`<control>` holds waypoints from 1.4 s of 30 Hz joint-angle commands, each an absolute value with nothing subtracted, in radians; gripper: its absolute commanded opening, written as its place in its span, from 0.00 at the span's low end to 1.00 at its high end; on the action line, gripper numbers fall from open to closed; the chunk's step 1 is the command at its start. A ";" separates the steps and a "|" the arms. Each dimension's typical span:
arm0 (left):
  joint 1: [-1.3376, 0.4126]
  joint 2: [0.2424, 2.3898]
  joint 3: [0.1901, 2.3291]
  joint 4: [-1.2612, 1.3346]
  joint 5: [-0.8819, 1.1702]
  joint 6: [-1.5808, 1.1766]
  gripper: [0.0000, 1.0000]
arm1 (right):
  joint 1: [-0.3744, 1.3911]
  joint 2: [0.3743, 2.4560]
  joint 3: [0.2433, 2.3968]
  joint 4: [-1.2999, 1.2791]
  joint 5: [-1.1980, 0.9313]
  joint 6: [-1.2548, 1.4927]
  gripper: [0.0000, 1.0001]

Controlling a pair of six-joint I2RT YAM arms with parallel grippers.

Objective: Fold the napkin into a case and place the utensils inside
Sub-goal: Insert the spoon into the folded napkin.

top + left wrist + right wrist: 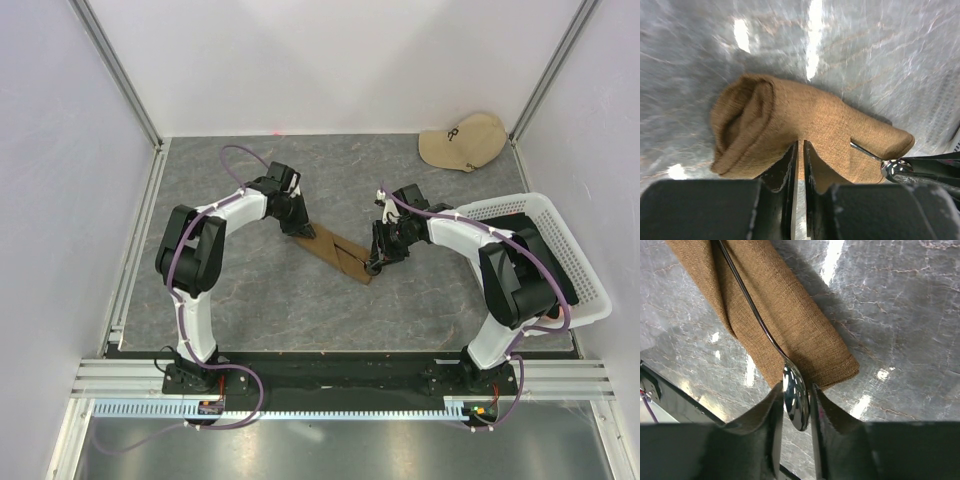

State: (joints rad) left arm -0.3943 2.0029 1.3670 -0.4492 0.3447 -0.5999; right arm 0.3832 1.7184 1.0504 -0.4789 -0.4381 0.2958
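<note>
The olive-brown napkin (335, 252) lies folded as a narrow case, diagonal at the table's middle. My left gripper (298, 226) is at its upper-left end. In the left wrist view the gripper (800, 145) has its jaws almost together, just above the edge of the napkin (790, 115). My right gripper (378, 262) is at the lower-right end. In the right wrist view the gripper (796, 388) is slightly open around the bowl of a shiny silver spoon (747, 297). The spoon's handle runs up along a fold of the case (800, 325). The spoon also shows in the left wrist view (891, 167). No fork is in view.
A beige baseball cap (463, 140) lies at the back right corner. A white mesh basket (575, 262) stands at the right edge, next to the right arm. White walls and metal frame rails border the grey table (300, 310).
</note>
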 commanded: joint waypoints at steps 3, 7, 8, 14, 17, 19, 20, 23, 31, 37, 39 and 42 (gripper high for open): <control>-0.339 1.985 1.428 -0.482 0.350 -0.540 0.15 | 0.380 1.684 1.052 -0.485 -0.416 0.298 0.40; -0.330 1.988 1.427 -0.485 0.330 -0.526 0.15 | 0.379 1.652 1.028 -0.500 -0.403 0.302 0.42; -0.327 1.990 1.428 -0.488 0.327 -0.523 0.15 | 0.382 1.648 1.019 -0.499 -0.397 0.302 0.43; -0.325 2.008 1.425 -0.492 0.327 -0.518 0.14 | 0.380 1.623 0.989 -0.506 -0.390 0.313 0.45; -0.327 2.011 1.422 -0.492 0.327 -0.517 0.14 | 0.380 1.608 0.973 -0.506 -0.393 0.318 0.45; -0.327 2.014 1.424 -0.492 0.328 -0.517 0.14 | 0.380 1.602 0.968 -0.502 -0.394 0.322 0.45; -0.327 2.016 1.424 -0.492 0.330 -0.517 0.14 | 0.379 1.600 0.965 -0.500 -0.397 0.324 0.45; -0.327 2.019 1.424 -0.492 0.333 -0.517 0.14 | 0.380 1.605 0.968 -0.489 -0.400 0.328 0.31; -0.328 2.025 1.416 -0.492 0.331 -0.515 0.13 | 0.380 1.632 1.026 -0.491 -0.399 0.328 0.05; -0.336 2.031 1.417 -0.489 0.334 -0.515 0.13 | 0.380 1.670 1.072 -0.491 -0.425 0.344 0.09; -0.337 2.031 1.417 -0.488 0.339 -0.515 0.13 | 0.380 1.686 1.087 -0.489 -0.433 0.359 0.12; -0.342 2.025 1.414 -0.485 0.339 -0.517 0.13 | 0.380 1.715 1.106 -0.483 -0.449 0.379 0.14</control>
